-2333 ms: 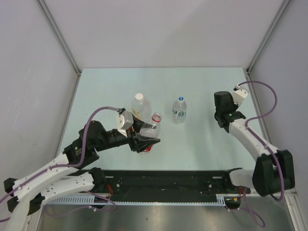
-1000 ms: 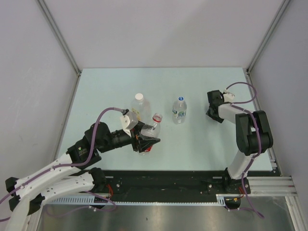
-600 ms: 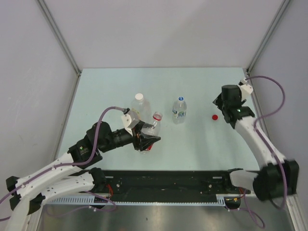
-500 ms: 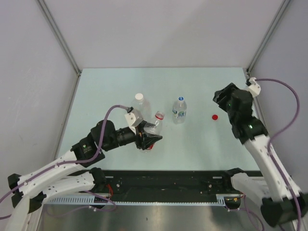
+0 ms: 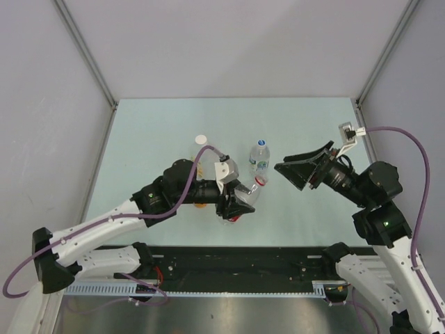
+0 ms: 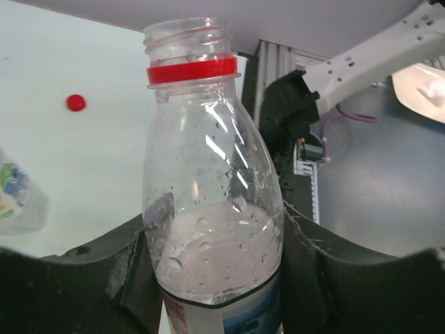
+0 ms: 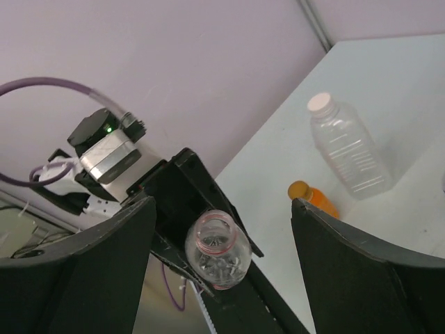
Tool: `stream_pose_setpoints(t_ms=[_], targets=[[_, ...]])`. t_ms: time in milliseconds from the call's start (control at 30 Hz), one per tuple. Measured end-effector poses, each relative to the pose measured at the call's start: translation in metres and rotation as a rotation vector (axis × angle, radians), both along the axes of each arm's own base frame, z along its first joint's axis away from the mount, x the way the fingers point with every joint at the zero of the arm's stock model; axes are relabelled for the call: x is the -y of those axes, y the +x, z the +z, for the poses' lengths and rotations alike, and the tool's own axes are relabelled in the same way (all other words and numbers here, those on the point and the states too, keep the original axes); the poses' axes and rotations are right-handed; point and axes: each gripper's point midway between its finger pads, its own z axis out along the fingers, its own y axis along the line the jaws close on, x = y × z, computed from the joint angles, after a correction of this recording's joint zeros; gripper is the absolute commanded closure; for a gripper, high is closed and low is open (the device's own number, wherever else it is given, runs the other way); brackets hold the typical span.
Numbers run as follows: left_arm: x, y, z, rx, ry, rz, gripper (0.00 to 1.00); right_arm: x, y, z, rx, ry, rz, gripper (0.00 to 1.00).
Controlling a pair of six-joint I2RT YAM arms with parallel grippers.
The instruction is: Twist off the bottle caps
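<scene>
Lit brightly and evenly from above, with diffuse light. Only faint, soft shadows on the pale bench [image 5: 153, 132]. Small white glints on the clear bottle [image 6: 208, 209] in the left wrist view. Dark, blurred jaws along the lower edges of both wrist views.

Robot lab test cell. Pale green bench [image 5: 153, 139] under the jaws, boxed in beyond and to either side by plain grey panel walls [image 5: 229, 42] on aluminium posts [image 5: 83, 52]. Behind the jaws: two white-and-black arms [image 5: 104, 226] on a black rail [image 5: 278, 259], loose purple cables [image 5: 386, 128], slotted cable duct [image 5: 111, 287].
</scene>
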Motion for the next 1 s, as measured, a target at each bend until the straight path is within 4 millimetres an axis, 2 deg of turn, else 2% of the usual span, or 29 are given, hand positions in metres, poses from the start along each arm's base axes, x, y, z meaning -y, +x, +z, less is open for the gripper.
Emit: stream_pose_setpoints(t_ms=[200, 400, 533, 700, 867, 1000], targets=[[0.009, -0.008, -0.011, -0.036, 0.022, -0.065, 0.94, -0.013, -0.025, -0.006, 0.004, -0.026, 0.104, 0.17], [0.011, -0.009, 0.0, -0.021, -0.003, -0.072, 0.94, -0.028, -0.037, -0.021, -0.015, -0.083, 0.167, 0.17], [0.012, -0.01, 0.004, -0.015, -0.012, -0.079, 0.94, -0.04, -0.038, -0.034, -0.035, -0.127, 0.19, 0.19], [0.014, -0.014, 0.003, -0.018, -0.01, -0.094, 0.94, -0.049, -0.038, -0.043, -0.039, -0.161, 0.192, 0.28], [0.015, -0.016, 0.002, -0.019, -0.008, -0.1, 0.93, -0.052, -0.034, -0.047, -0.038, -0.176, 0.176, 0.39], [0.015, -0.015, 0.002, -0.018, -0.008, -0.1, 0.93, -0.051, -0.032, -0.046, -0.035, -0.176, 0.16, 0.41]])
